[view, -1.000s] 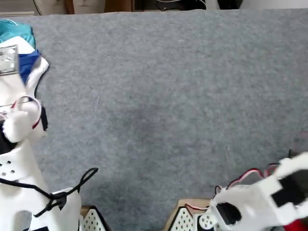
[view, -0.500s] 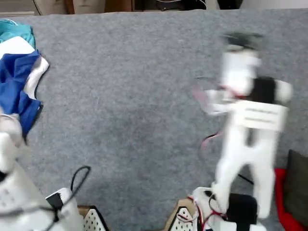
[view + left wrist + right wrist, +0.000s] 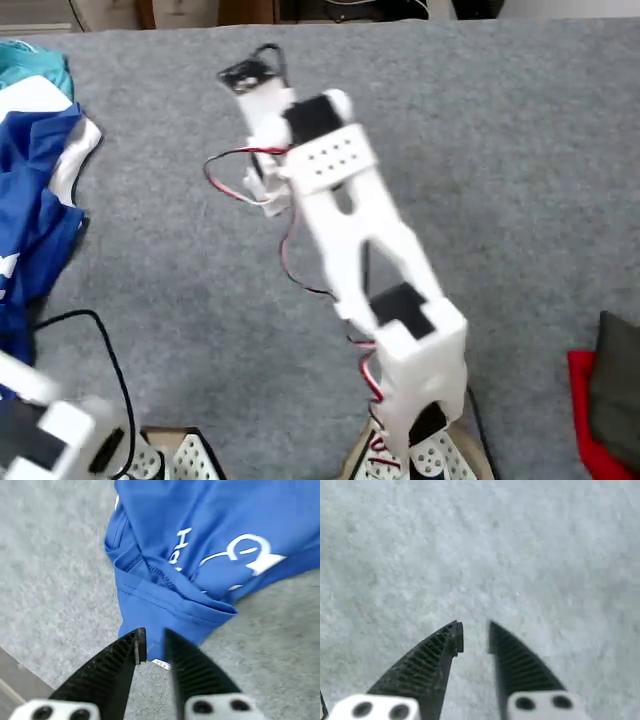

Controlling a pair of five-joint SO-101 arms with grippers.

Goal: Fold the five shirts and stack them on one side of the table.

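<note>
Hem of blue shirt [image 3: 200,540] just ahead of left gripper [image 3: 155,642], jaws narrowly apart, empty; right gripper [image 3: 476,637], also narrowly apart, well away over grey worktop [image 3: 530,540].

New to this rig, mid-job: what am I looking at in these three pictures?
Two small robot arms sit side by side at a grey table. The high view looks down from a fixed camera; the other two come from a camera on each wrist, looking along that arm's end effector. From above, the right arm stretches across mid-table; the left arm is at the near left corner. The left end effector, slightly open and empty, is at the hem of a blue shirt. The right end effector, also open and empty, is over bare table. A teal shirt and white cloth lie far left; a red cloth and a dark cloth near right.
</note>
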